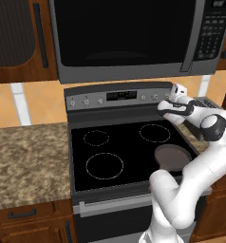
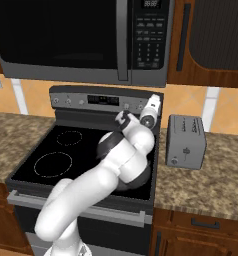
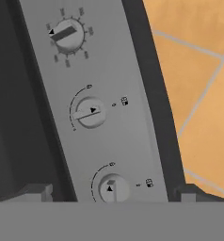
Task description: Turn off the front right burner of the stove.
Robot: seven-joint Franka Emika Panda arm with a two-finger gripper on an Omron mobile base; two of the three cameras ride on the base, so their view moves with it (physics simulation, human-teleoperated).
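- Nearest the hand camera, the lowest knob point(image 3: 114, 189) on the back panel point(image 3: 104, 94) sits between two spread fingertips point(image 3: 36, 192): the hand point(image 3: 111, 194) is released, grasping nothing.
- Judged next: advance squarely, clench on that knob, then twist to off.
- From the knob, the front right burner point(image 1: 172, 156) on the stove point(image 1: 129, 142) lies forward, under the brown pan point(image 1: 163, 153).
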